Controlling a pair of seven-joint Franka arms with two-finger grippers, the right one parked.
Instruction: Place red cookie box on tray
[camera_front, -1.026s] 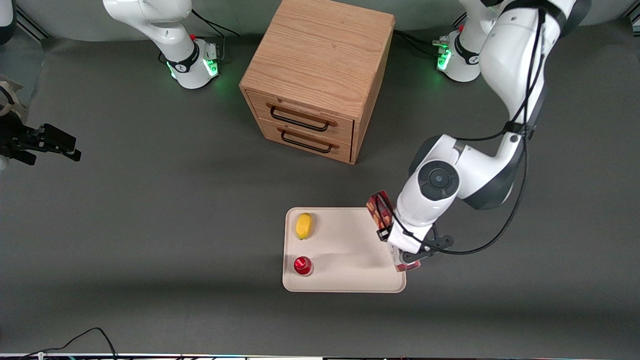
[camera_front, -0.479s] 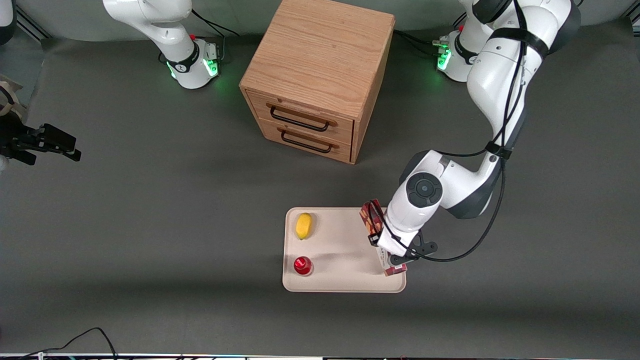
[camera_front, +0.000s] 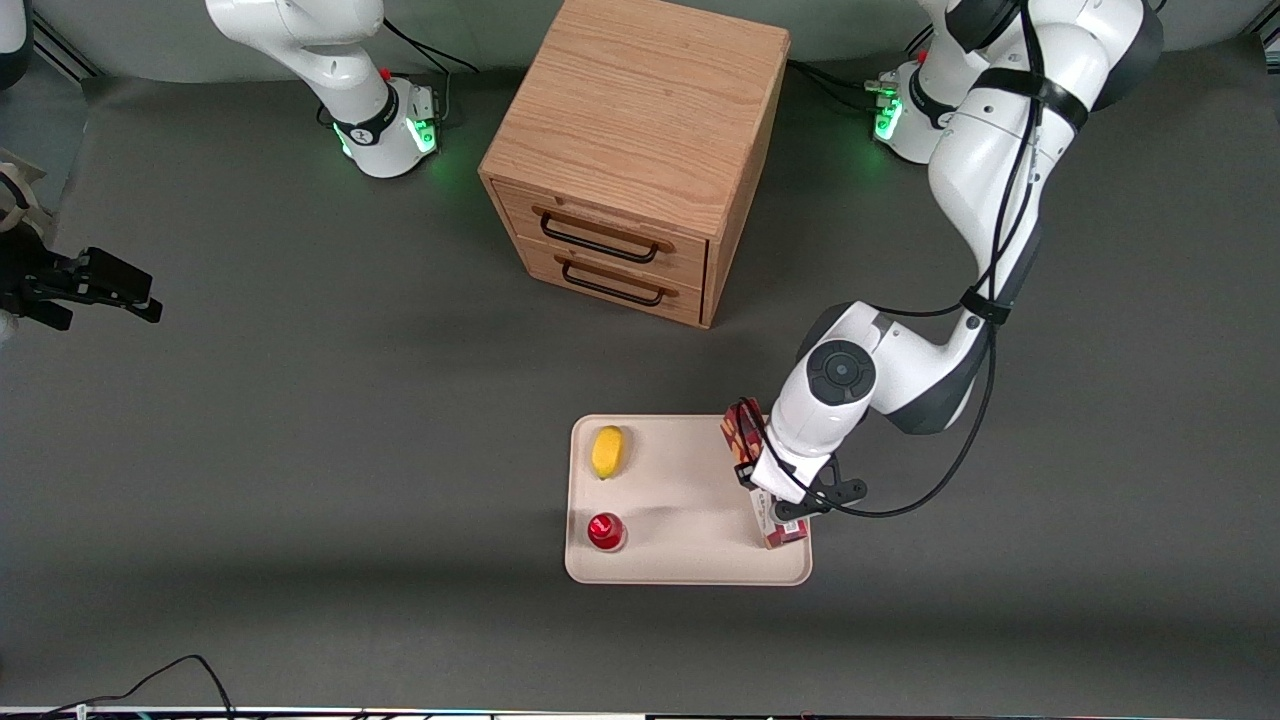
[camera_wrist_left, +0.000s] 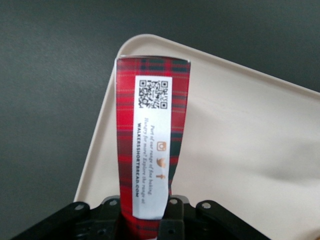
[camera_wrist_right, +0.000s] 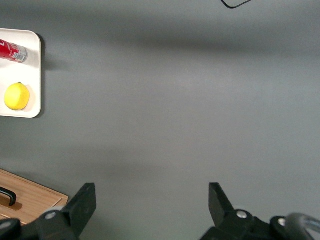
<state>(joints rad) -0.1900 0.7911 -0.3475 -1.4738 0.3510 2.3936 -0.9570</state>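
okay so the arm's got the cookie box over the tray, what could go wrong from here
1. The gripper holds the red cookie box near the tray rim at the working arm's end; released there, it might catch the rim or tip off.
2. Pushed inward, it could sweep toward the lemon or red can.

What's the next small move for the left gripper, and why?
Probably lower a little, then open. The gripper holds the red cookie box over the tray, along its edge toward the working arm's end, apart from the lemon and the red can. Whether the box touches the tray cannot be told.
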